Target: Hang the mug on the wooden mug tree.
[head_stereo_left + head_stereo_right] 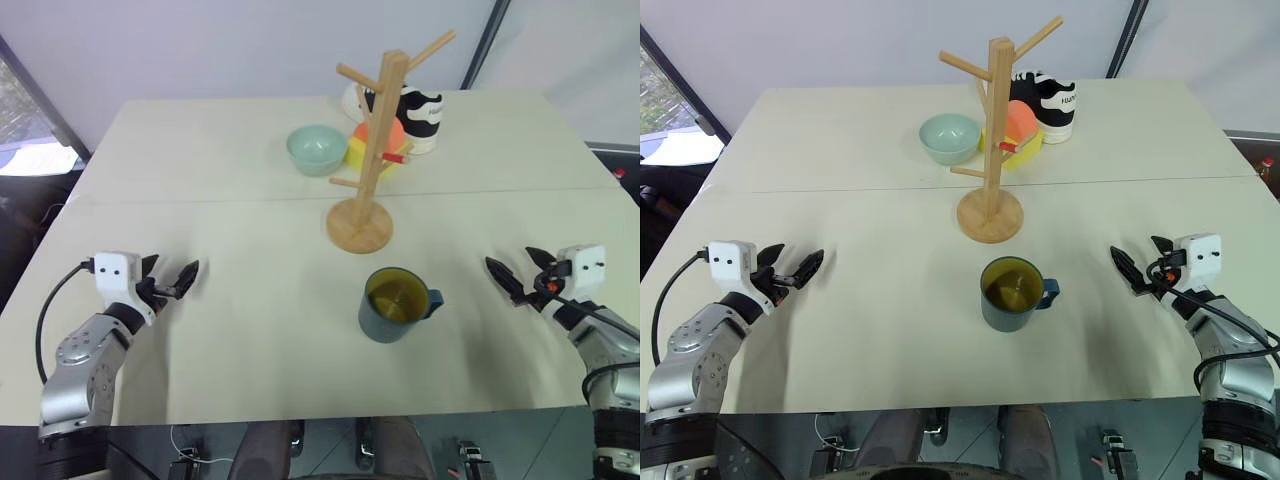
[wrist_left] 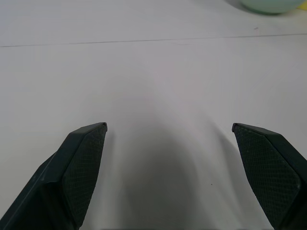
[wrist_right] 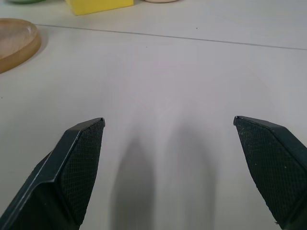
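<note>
**Mug unhung, both pincers empty**

The mug is standing upright on the surface, just in front of the wooden mug tree, apparently not touching its base. Left pincer and right pincer are hovering wide apart, holding nothing, well clear of it.

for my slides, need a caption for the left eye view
Blue mug upright before the wooden mug tree, both end effectors open and apart.

One dark teal-blue mug with a mustard-yellow inside. One light-wood mug tree on a round base. One pale green bowl. One white shoe with black patches. One yellow-and-orange object.
</note>
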You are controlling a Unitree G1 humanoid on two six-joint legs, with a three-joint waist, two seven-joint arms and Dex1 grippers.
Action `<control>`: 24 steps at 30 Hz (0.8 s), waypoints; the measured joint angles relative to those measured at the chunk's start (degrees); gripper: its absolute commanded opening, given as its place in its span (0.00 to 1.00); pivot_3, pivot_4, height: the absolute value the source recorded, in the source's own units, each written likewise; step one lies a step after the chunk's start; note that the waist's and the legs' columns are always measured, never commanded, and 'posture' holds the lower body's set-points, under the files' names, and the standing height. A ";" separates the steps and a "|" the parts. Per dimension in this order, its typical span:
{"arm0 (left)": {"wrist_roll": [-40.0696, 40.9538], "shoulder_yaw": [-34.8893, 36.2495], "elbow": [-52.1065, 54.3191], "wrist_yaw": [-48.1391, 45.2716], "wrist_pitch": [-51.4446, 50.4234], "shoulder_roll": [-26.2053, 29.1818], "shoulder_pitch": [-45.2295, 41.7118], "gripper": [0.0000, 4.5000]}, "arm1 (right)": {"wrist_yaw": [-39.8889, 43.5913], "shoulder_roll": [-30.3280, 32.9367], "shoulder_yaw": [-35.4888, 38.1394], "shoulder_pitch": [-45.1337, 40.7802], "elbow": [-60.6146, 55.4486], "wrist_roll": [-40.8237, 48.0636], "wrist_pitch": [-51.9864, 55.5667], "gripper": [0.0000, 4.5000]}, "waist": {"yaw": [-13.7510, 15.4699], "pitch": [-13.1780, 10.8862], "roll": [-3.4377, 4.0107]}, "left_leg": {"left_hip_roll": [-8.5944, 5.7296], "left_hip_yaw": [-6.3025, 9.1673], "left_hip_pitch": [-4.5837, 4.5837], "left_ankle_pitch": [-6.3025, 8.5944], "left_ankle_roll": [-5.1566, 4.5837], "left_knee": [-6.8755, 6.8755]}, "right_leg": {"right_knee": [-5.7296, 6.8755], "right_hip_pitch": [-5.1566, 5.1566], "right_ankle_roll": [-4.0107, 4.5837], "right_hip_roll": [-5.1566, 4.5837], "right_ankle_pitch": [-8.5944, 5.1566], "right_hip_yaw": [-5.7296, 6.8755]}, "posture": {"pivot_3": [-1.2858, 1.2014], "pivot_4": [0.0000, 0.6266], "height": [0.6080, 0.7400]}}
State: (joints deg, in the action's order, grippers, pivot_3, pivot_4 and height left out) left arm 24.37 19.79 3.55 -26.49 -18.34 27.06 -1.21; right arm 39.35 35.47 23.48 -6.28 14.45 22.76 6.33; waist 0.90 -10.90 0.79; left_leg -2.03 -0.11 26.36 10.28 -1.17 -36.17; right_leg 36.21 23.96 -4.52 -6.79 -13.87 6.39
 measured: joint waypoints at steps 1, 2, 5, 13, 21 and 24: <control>-0.02 0.00 0.00 0.08 0.01 -0.01 -0.02 1.00 | -0.02 0.00 -0.02 -0.15 0.17 -0.08 -0.13 0.99 | -0.01 0.00 0.00 | 0.00 0.00 0.00 0.00 0.00 0.00 | 0.00 0.00 -0.01 0.00 0.01 0.00 | 0.52 0.24 0.94; -0.02 0.00 0.00 0.12 0.02 -0.02 -0.05 1.00 | -0.04 0.00 -0.03 -0.26 0.34 -0.11 -0.26 0.99 | -0.02 0.00 0.00 | 0.00 0.00 0.00 0.00 0.00 0.00 | 0.00 0.00 -0.03 0.01 0.02 0.01 | 0.52 0.24 0.94; -0.05 0.00 0.00 0.34 0.07 -0.04 -0.07 1.00 | -0.13 0.00 -0.04 -0.26 0.39 -0.18 -0.48 0.99 | -0.02 0.00 0.00 | 0.00 0.00 -0.01 0.00 0.00 0.00 | 0.00 -0.01 -0.05 0.01 0.04 0.01 | 0.52 0.24 0.94; 0.04 -1.48 0.19 -1.61 -0.07 -0.28 -1.75 1.00 | -1.15 0.04 0.08 1.60 -1.04 -0.15 -0.30 0.99 | 0.21 0.00 0.00 | 0.00 0.00 -0.01 0.00 0.00 -0.01 | 0.00 -0.03 -0.03 0.01 0.02 0.01 | 0.52 0.24 0.94; 1.17 -9.85 1.90 -13.12 1.13 0.25 -7.09 1.00 | -2.03 -0.56 4.64 13.07 -16.33 3.84 3.71 0.99 | 1.53 0.03 0.04 | 0.00 -0.02 -0.01 0.00 0.00 0.01 | -0.01 -0.03 0.02 0.01 0.03 0.00 | 0.52 0.24 0.94; 1.38 -14.66 3.00 -20.06 1.06 2.03 -7.62 1.00 | -1.18 -0.69 5.78 19.96 -24.62 6.18 5.87 0.99 | 1.44 0.03 0.04 | 0.01 -0.02 0.00 0.01 0.00 0.04 | -0.06 -0.03 0.00 0.01 -0.01 -0.02 | 0.52 0.24 0.94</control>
State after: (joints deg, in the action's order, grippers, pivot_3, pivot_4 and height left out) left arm 25.75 5.13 6.55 -46.54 -17.28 29.09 -8.83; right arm 38.17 34.79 29.26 13.68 -10.18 28.94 12.21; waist 2.33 -10.87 0.83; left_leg -2.02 -0.12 26.35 10.28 -1.17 -36.13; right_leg 36.15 23.94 -4.52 -6.78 -13.87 6.38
